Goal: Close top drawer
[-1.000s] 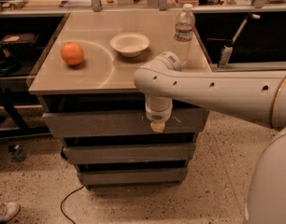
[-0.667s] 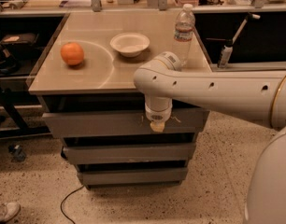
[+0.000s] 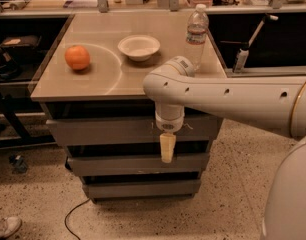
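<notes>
The top drawer (image 3: pixel 108 130) is a wide grey metal front just under the tabletop, with small white scratches right of centre. It stands out a little further than the two narrower fronts below, with a dark gap above it. My gripper (image 3: pixel 167 149) hangs straight down from the white arm (image 3: pixel 228 96), right in front of the drawer's right-of-centre part. Its cream fingers are open and hold nothing. Its tip reaches down over the gap below the drawer. I cannot tell if it touches the front.
On the tan tabletop (image 3: pixel 118 79) lie an orange (image 3: pixel 77 57), a white bowl (image 3: pixel 139 47) and a water bottle (image 3: pixel 196 34). Two lower drawer fronts (image 3: pixel 118 164) sit beneath. A cable (image 3: pixel 73 211) and a shoe (image 3: pixel 5 226) lie on the floor at left.
The gripper's cream tip now reaches lower over the drawer front than before. The drawer and the things on the table have not visibly moved.
</notes>
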`<state>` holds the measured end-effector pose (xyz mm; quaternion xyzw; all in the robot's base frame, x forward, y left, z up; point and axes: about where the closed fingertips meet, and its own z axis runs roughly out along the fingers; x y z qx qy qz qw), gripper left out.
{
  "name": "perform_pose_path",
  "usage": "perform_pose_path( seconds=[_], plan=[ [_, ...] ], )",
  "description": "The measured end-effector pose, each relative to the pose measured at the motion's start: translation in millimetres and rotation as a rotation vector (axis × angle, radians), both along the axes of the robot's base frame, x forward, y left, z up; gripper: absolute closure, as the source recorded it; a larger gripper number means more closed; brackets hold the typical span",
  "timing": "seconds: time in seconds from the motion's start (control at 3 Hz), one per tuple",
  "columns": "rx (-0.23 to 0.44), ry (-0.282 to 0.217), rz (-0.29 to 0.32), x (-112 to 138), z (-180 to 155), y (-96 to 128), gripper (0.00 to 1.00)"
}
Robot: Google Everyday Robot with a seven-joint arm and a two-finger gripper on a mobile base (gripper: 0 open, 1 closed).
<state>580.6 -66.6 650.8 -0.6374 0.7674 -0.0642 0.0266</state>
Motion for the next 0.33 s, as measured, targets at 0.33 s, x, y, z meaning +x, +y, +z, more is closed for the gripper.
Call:
perform_pose_path(
  seconds=[0.33],
  plan=[
    [0.0, 0.0, 0.0, 0.0, 0.0, 0.0, 0.0]
  ],
)
